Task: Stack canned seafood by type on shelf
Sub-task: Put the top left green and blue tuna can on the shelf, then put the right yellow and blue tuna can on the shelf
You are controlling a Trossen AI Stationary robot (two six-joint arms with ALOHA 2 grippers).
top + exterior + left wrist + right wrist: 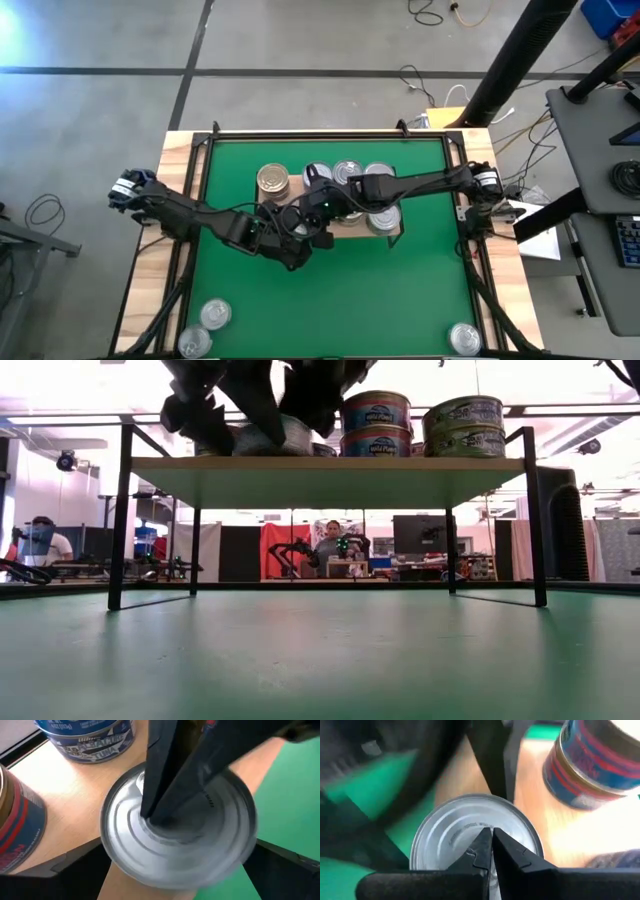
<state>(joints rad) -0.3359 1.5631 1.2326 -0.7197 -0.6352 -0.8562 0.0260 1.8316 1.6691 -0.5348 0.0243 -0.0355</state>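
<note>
Tin in hand: a silver tin [177, 832] is seen at the near edge of the shelf [65, 790], its ringed lid up, partly overhanging the green mat [330, 290].
Right gripper: the right gripper [491, 851] is set on the lid of this tin; its fingers are pressed together, tips touching the lid, nothing pinched between them.
Left gripper: the left gripper [312, 232] is placed around the same tin, fingers spread wide on either side; whether they touch the rim cannot be told.
Other tins on the shelf: a gold tin [272, 181] stands apart at one end; a green-labelled stack [464, 426] stands at the near right corner with a red-and-blue-labelled stack beside it; others are ranged along the back.
Tins waiting: three loose tins lie at the table's near corners, two [205, 328] on the left, one [464, 337] on the right.
Step judged: the silver tin is being seated or nudged into place on the shelf, steadied from above.
Next move judged: the pressing fingers would need to be lifted straight up, and the tin checked for full support on the board before another is fetched.
Risk judged: the overhanging tin could be tipped off the edge.
</note>
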